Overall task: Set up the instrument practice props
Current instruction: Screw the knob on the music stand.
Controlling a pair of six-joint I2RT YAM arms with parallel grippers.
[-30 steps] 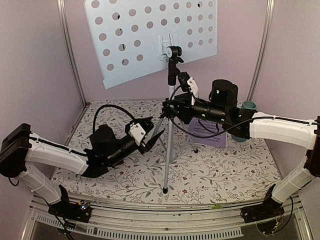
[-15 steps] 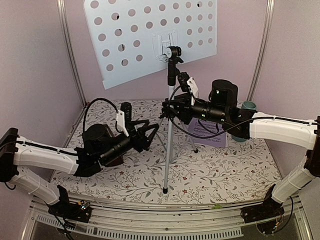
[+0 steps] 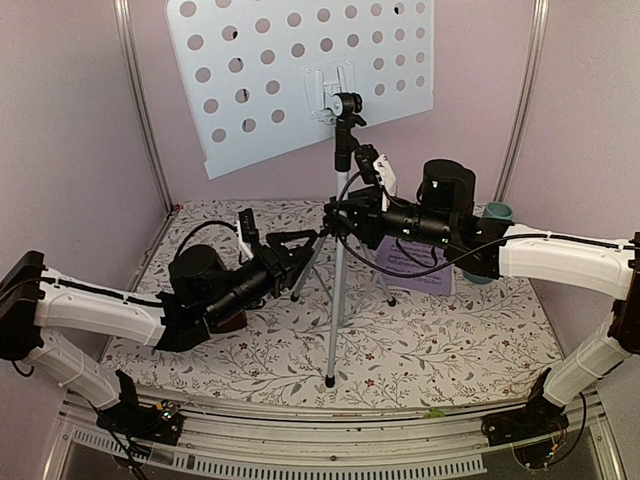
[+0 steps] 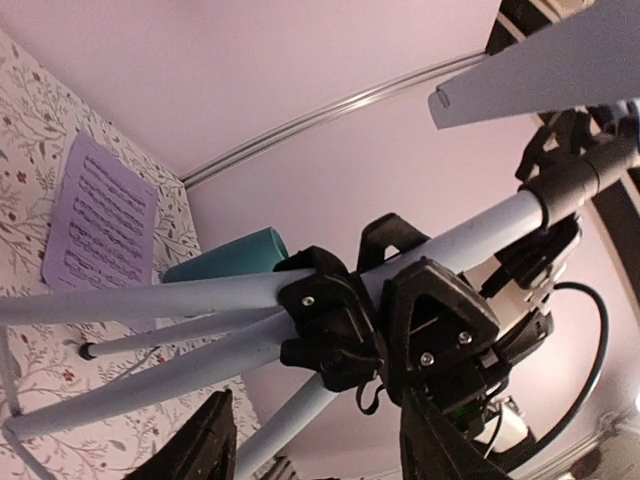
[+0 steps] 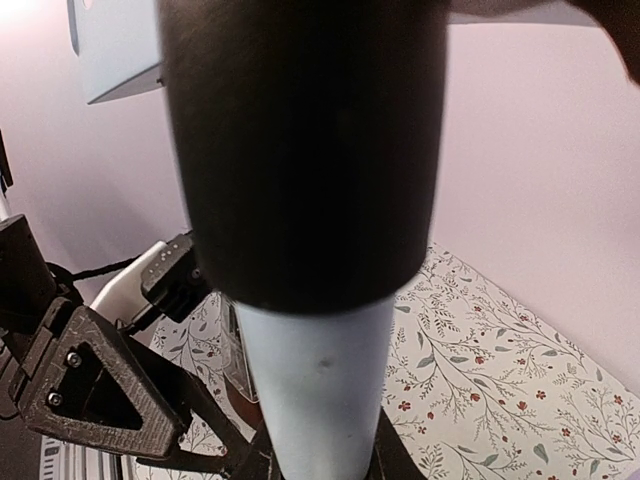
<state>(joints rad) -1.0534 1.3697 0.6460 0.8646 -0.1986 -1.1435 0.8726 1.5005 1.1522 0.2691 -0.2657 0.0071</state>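
The stand [image 3: 338, 290] is upright in the middle of the floral counter [image 3: 450, 340], its three silver legs splayed. Its pale-blue perforated panel [image 3: 290, 135] is tilted high against the back wall.

The right pincer [image 3: 338, 218] reaches in from the right and is pinching the stand's pole below the black head joint. In the right wrist view the pole fills the frame.

The left pincer [image 3: 305, 245] is low on the left, just beside the hub where the legs meet. Its fingers [image 4: 205, 445] are spread, and one leg passes between them. Whether they touch it cannot be told.

The sheet [image 3: 432, 277] lies flat on the counter behind the stand, partly under the right arm. A teal cup [image 3: 498, 213] is near it, at the back right.
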